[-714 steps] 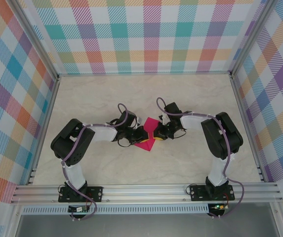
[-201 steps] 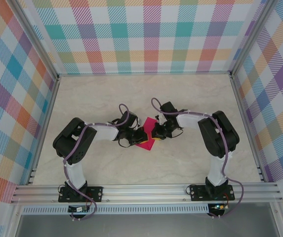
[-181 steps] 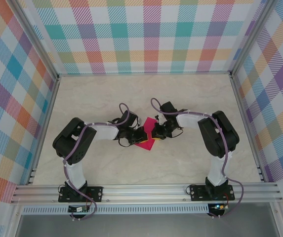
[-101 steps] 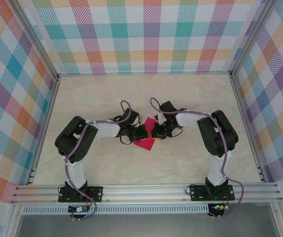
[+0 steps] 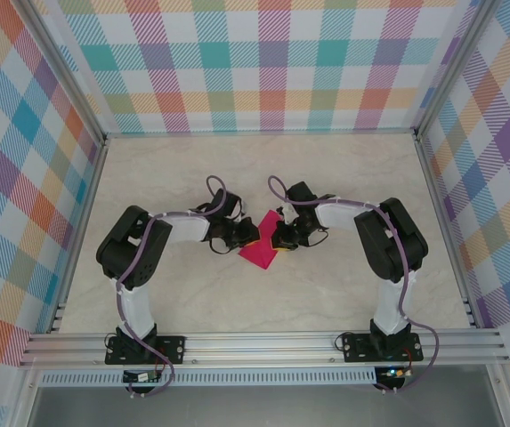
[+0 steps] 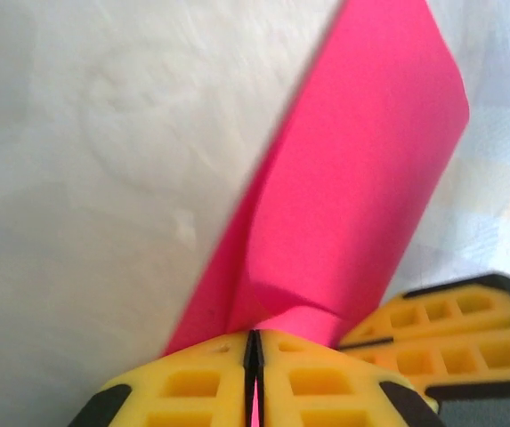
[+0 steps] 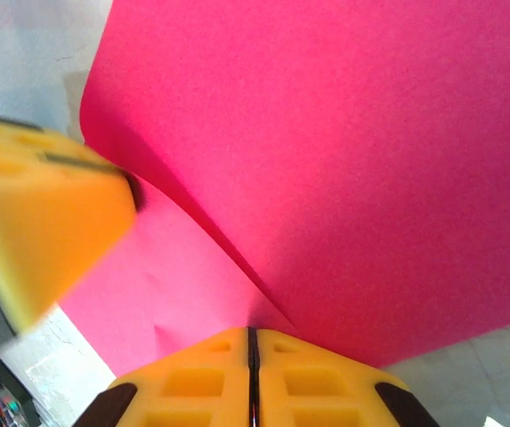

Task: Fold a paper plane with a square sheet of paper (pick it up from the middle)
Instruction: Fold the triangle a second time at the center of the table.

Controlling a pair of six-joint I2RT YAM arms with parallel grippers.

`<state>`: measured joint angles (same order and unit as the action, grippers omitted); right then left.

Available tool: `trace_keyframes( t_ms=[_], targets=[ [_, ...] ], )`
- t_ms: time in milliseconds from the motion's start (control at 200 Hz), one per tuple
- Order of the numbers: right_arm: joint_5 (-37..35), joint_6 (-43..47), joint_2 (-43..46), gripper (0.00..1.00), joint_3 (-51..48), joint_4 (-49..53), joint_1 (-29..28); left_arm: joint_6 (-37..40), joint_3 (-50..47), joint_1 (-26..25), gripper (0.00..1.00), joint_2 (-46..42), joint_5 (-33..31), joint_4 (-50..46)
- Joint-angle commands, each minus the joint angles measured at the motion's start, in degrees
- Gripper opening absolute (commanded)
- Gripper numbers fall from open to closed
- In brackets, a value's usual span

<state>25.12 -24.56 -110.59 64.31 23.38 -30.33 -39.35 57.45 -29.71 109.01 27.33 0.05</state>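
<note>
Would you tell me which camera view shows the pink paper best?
The right wrist view: the paper appears large and sharp there, its curled layers meeting at the shut right tool. The left wrist view gives a narrower strip rising from the left tool. The top view gives a small patch between both tools.

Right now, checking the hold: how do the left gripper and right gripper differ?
The left gripper slides over the square sheet of paper from the left, the right gripper pinches it from the right. The left gripper looks blurred from the right wrist; the right gripper looks sharp from the left wrist. Only the right one is shut on it.
</note>
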Motion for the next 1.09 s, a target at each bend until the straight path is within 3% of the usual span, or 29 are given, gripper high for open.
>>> trace_keyframes(
  t_ms=[0, 180, 425, 620, 930, 1090],
  targets=[
    [-8.6, 1.6, -4.5, 0.11, -2.4, 5.6, 0.0, 1.1, 2.8, 3.4, 0.15, 2.7, -8.6, -2.5],
    [-8.9, 1.5, -4.4, 0.11, -2.5, 5.6, 0.0, 3.5, 6.4, 4.0, 0.14, 2.1, -5.9, -3.2],
    [-8.6, 1.3, -4.6, 0.11, -2.7, 5.4, 0.1, 3.7, 0.5, 2.4, 0.05, -4.7, 0.9, 2.9],
    [-8.6, 1.3, -5.1, 0.11, -2.4, 5.6, 0.1, 4.0, 0.0, -0.9, 0.01, -1.9, 5.0, 4.2],
    [-8.7, 1.3, -5.8, 0.11, -1.6, 6.3, 0.0, 4.5, 2.9, -1.8, 0.00, 3.1, 2.5, 0.6],
    [-9.0, 1.4, -5.9, 0.10, -1.5, 6.8, 0.0, 5.1, 3.4, -1.3, 0.00, 3.4, -3.9, -2.2]
  ],
)
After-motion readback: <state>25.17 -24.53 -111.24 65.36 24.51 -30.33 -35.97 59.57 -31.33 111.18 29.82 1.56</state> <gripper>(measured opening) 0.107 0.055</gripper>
